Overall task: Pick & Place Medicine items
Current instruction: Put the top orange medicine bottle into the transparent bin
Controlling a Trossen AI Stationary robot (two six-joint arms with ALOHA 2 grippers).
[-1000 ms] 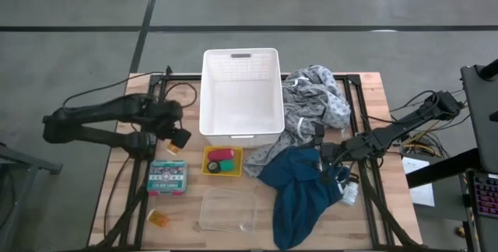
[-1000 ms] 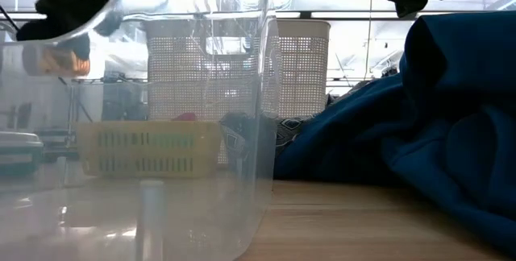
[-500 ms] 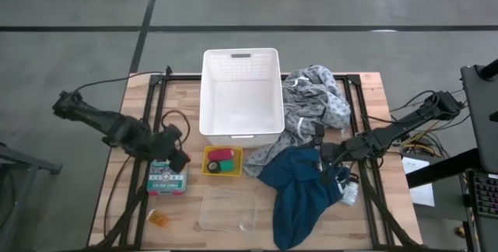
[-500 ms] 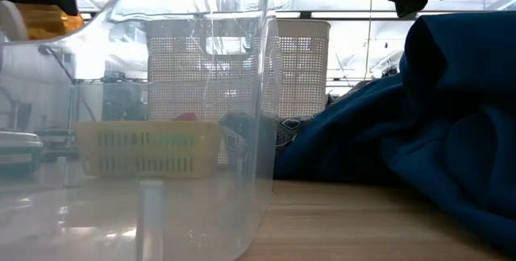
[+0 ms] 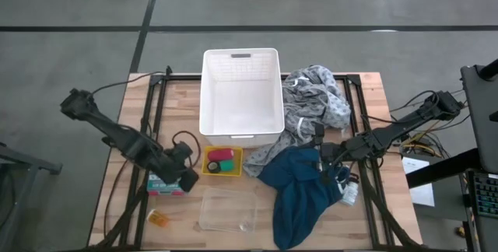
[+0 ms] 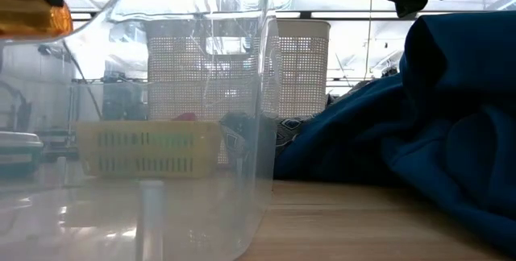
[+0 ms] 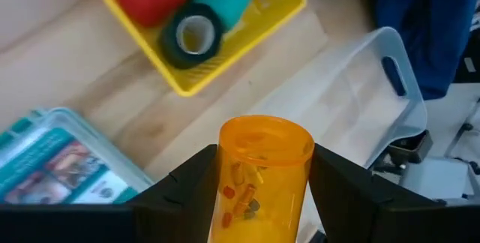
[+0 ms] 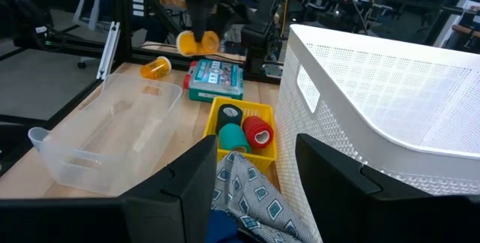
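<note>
Left wrist view showed your left gripper (image 7: 262, 190) clenched on an orange pill bottle (image 7: 264, 169), held above table (image 7: 112, 100) betw. yellow tray (image 7: 247, 44) & clear bin (image 7: 352, 100), your right gripper (image 8: 251, 190) parted, holding nothing, over patterned cloth (image 8: 251, 187).

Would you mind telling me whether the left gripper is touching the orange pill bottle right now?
Touching. In the left wrist view, the left gripper has a dark finger pressed against each side of the orange pill bottle, which is held above the table.
</note>
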